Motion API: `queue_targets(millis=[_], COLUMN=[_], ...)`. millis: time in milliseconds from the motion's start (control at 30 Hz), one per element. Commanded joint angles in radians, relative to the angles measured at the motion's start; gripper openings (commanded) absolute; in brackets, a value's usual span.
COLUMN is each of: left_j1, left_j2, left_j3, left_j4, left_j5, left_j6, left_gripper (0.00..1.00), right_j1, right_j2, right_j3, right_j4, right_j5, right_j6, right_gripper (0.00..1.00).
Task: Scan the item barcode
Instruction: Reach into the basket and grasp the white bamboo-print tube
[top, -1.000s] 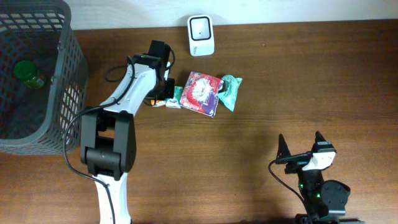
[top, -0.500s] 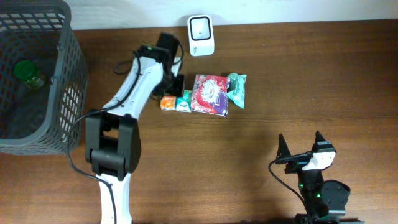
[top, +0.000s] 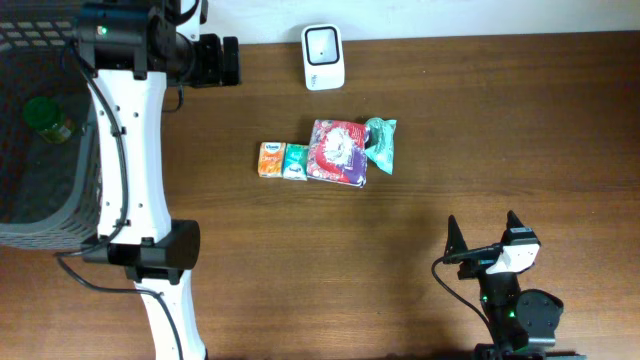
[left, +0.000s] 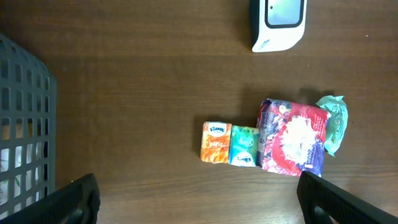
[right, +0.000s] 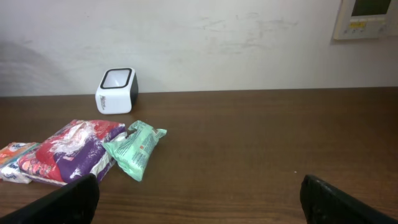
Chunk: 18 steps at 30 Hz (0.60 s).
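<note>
Setting: mock shop checkout staged on robot lab bench. Evidence: white countertop barcode scanner (top: 323, 57) ahead of right gripper (right: 199, 208), toward its left, against wall. Retail packets in row beneath left gripper (left: 199, 202): tissue packs (top: 271, 160), snack bag (top: 338, 152), green wipes pouch (top: 380, 145). Grey mesh shopping basket (top: 40, 30) at that gripper's left. Dark wood table (top: 520, 120), bare plaster wall (right: 217, 43), wall-mounted control panel (right: 368, 17) up and right of right gripper.
</note>
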Motion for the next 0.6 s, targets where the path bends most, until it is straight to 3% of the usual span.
queue_targets(millis=[0, 233, 433, 567], left_j1=[0.028, 0.156, 0.353, 0.552], left_j2=[-0.070, -0.167, -0.186, -0.185], left_j3=[0.017, 0.016, 0.016, 0.016], left_j4=[-0.004, -0.004, -0.004, -0.004], left_j5=[0.009, 0.006, 0.006, 0.006], left_j6=[0.018, 0.021, 0.021, 0.021], left_gripper=[0.99, 0.99, 0.99, 0.99], right_j1=[0.008, 0.008, 0.008, 0.008], right_j2=[-0.006, -0.006, -0.006, -0.006], right_j3=[-0.007, -0.007, -0.007, -0.007], right_j4=[-0.004, -0.003, -0.003, -0.003], right_j5=[0.004, 0.004, 0.004, 0.004], right_j6=[0.009, 0.009, 0.009, 0.009], right_gripper=[0.99, 0.99, 0.98, 0.99])
